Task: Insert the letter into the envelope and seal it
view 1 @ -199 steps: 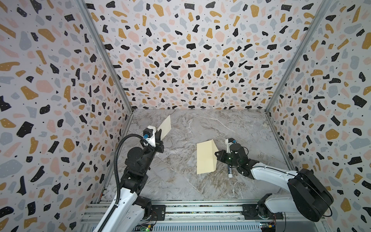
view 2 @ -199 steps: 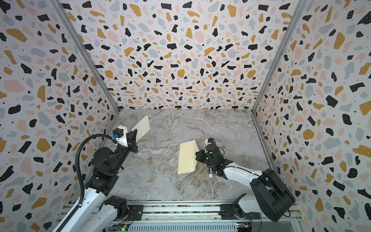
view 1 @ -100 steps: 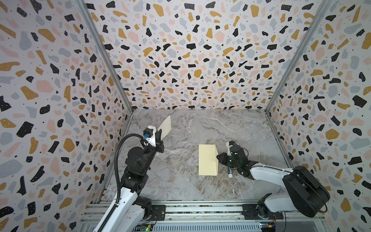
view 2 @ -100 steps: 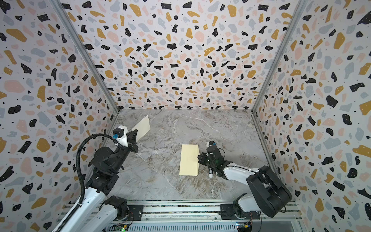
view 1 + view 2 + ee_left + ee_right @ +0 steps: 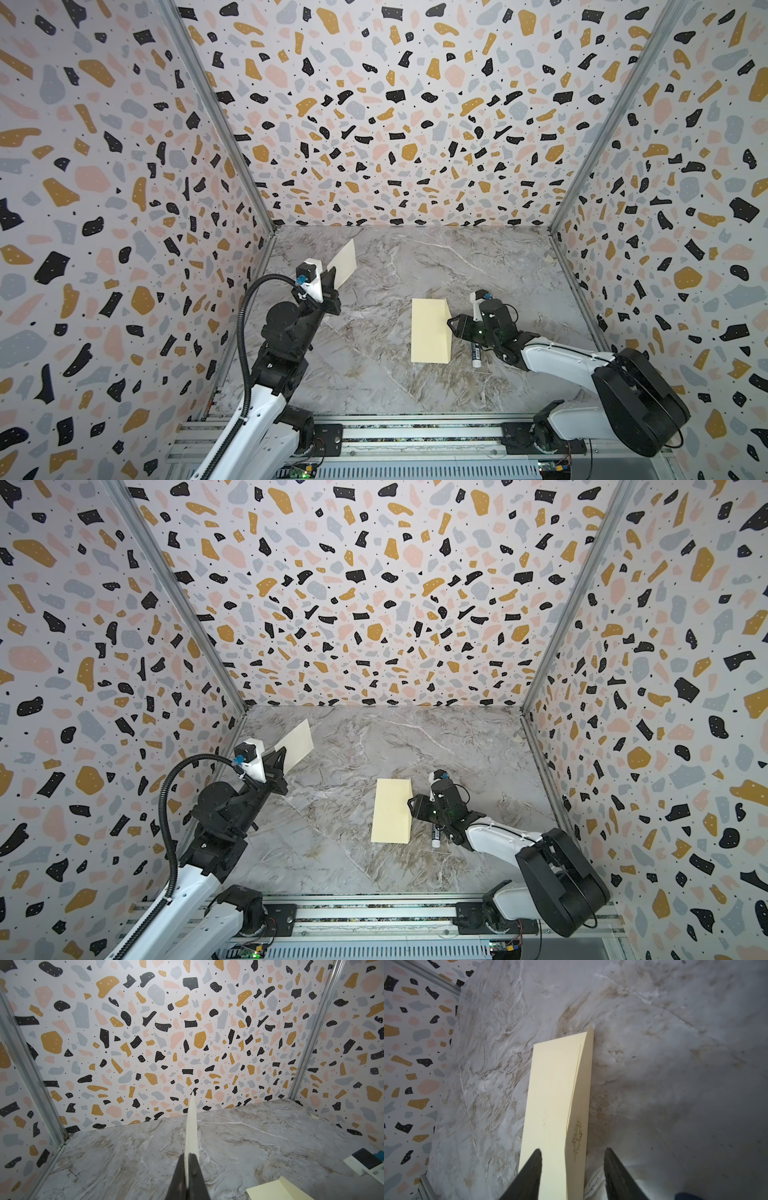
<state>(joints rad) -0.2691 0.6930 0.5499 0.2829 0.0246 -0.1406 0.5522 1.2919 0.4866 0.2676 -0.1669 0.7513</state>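
Right wrist: envelope (image 5: pixel 554 1095) edge between parted fingers (image 5: pixel 529 1176)

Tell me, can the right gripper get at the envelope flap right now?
Probably yes: the right gripper is open at the envelope, its raised flap showing between the fingers, nothing in the way.

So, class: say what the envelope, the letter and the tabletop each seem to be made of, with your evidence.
The envelope looks like matte cream paper: crisp creases, thin raised flap. The letter seems stiffish pale paper, flat though gripped at one edge. The tabletop shows grey marble veining; stone or print, cannot tell.
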